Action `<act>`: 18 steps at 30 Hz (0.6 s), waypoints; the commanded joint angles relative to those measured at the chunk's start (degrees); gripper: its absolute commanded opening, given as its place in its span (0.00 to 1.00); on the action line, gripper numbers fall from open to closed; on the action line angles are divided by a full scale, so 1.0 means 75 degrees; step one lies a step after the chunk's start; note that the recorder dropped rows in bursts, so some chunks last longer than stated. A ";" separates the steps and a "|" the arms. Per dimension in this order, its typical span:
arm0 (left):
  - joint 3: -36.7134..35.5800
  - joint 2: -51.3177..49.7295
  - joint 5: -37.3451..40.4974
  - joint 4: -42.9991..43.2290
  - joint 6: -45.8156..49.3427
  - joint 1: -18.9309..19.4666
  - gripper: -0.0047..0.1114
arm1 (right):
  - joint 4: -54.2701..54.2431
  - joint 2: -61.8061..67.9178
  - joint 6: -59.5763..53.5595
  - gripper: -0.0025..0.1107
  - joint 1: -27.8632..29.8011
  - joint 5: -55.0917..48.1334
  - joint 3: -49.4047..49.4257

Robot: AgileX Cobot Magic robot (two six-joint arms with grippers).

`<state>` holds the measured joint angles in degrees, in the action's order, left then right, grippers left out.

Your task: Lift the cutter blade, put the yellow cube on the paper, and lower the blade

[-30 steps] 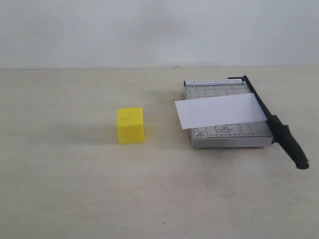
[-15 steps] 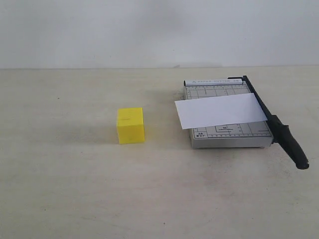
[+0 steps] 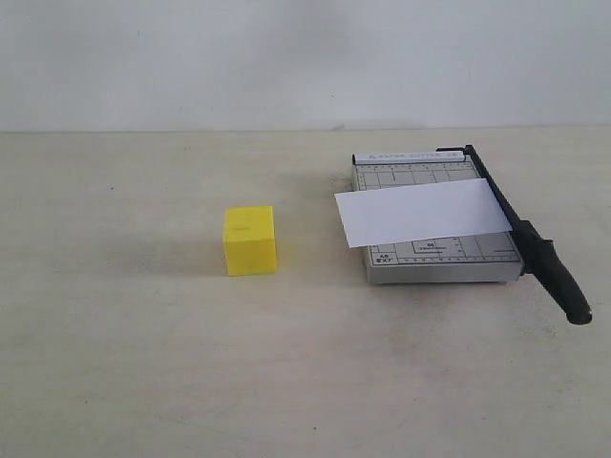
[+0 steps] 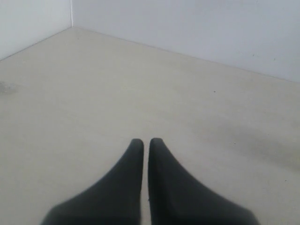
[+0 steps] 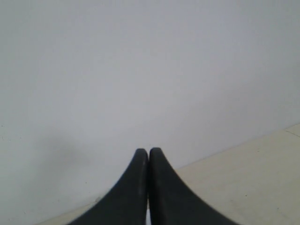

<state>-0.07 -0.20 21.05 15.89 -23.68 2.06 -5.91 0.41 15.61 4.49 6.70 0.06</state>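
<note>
In the exterior view the yellow cube (image 3: 250,240) stands on the table left of the grey trimmer (image 3: 434,262). The white paper (image 3: 423,212) lies across the trimmer board, slightly skewed. The cutter blade (image 3: 523,234) lies down along the trimmer's right edge, its thick black handle sticking out toward the front. Neither arm shows in the exterior view. My left gripper (image 4: 146,141) is shut with nothing in it, over bare table. My right gripper (image 5: 148,151) is also shut and empty, facing the white wall.
The beige table (image 3: 143,363) runs back to a white wall (image 3: 286,57). A wall corner (image 4: 71,18) shows in the left wrist view.
</note>
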 commanded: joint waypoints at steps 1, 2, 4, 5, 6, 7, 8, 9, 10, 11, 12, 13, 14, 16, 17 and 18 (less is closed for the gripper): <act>0.0010 0.0026 -0.0013 0.0001 -0.0033 0.0016 0.08 | 0.0038 -0.0055 0.0159 0.02 0.0008 -0.0066 -0.0008; 0.0010 0.0026 -0.0013 0.0001 -0.0033 0.0016 0.08 | 0.0038 -0.0055 0.0251 0.02 0.0008 -0.0320 -0.0008; 0.0010 0.0026 -0.0013 0.0001 -0.0033 0.0016 0.08 | 0.0038 -0.0055 0.0252 0.02 0.0008 -0.0842 -0.0188; 0.0010 0.0026 -0.0013 0.0001 -0.0033 0.0016 0.08 | 0.0038 -0.0055 0.0237 0.02 0.0008 -0.1049 -0.0286; 0.0010 0.0026 -0.0013 0.0001 -0.0033 0.0016 0.08 | 0.0038 -0.0055 0.0237 0.02 0.0008 -0.1158 -0.0354; 0.0010 0.0026 -0.0013 0.0001 -0.0033 0.0016 0.08 | 0.0038 -0.0055 0.0207 0.02 0.0008 -0.1158 -0.0372; 0.0010 0.0026 -0.0013 0.0001 -0.0033 0.0016 0.08 | 0.0038 -0.0055 0.0209 0.02 0.0008 -0.1142 -0.0402; 0.0010 0.0026 -0.0013 0.0001 -0.0033 0.0016 0.08 | 0.0038 -0.0055 0.0209 0.02 0.0008 -0.1122 -0.0403; 0.0010 0.0026 -0.0013 0.0001 -0.0033 0.0016 0.08 | 0.0038 -0.0001 0.0209 0.02 0.0008 -0.1106 -0.0415; 0.0010 0.0026 -0.0013 0.0001 -0.0033 0.0016 0.08 | 0.0038 0.0097 0.0209 0.02 0.0008 -0.1106 -0.0457; 0.0010 0.0026 -0.0013 0.0001 -0.0033 0.0016 0.08 | 0.0038 0.0209 0.0209 0.02 0.0008 -0.1127 -0.0495; 0.0010 0.0026 -0.0013 0.0001 -0.0033 0.0016 0.08 | 0.0038 0.0303 0.0209 0.02 0.0008 -0.1127 -0.0562; 0.0010 0.0026 -0.0013 0.0001 -0.0033 0.0016 0.08 | 0.0057 0.0436 0.0186 0.02 0.0008 -0.1108 -0.0644; 0.0010 0.0026 -0.0013 0.0001 -0.0033 0.0016 0.08 | 0.0094 0.0669 -0.0048 0.02 0.0008 -0.1123 -0.0825; 0.0010 0.0026 -0.0013 0.0001 -0.0033 0.0016 0.08 | 0.0094 0.0818 -0.0222 0.02 0.0008 -0.1123 -0.0947; 0.0010 0.0026 -0.0013 0.0001 -0.0033 0.0016 0.08 | 0.0094 0.0915 -0.0303 0.02 0.0008 -0.1123 -0.1019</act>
<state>-0.07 -0.20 21.05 15.89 -23.68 2.06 -5.91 5.29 15.69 4.49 -1.74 -5.71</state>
